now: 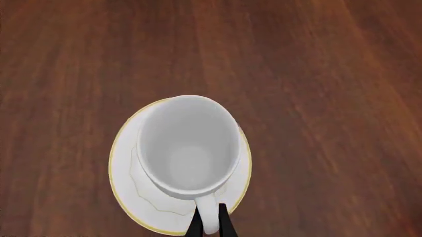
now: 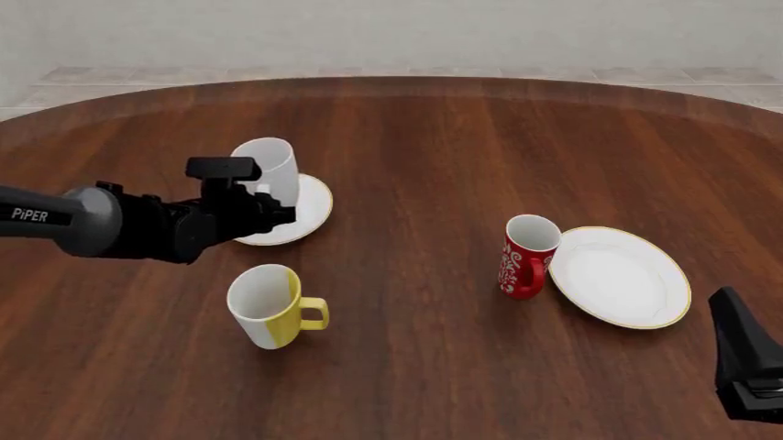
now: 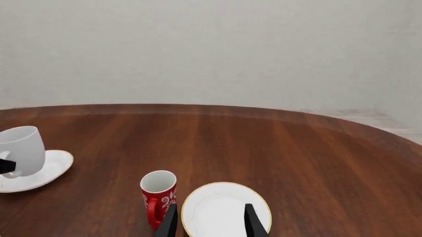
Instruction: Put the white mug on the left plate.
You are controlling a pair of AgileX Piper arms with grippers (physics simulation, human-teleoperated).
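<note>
The white mug [image 1: 188, 148] sits tilted over the left plate [image 1: 125, 182], a white gold-rimmed plate; I cannot tell if its base rests fully on it. My left gripper [image 1: 209, 210] is shut on the mug's loop handle, one black finger on each side. In the front view the mug [image 2: 270, 165] and plate [image 2: 308, 209] are at the table's left, with the left gripper [image 2: 271, 214] just in front of them. My right gripper [image 3: 211, 219] is open and empty, low at the front right [image 2: 746, 367].
A red mug with white patterns [image 2: 526, 255] stands beside the larger gold-rimmed plate [image 2: 622, 277] on the right. A white and yellow mug [image 2: 270, 307] stands near the front left, under the left arm [image 2: 110, 225]. The table is dark wood.
</note>
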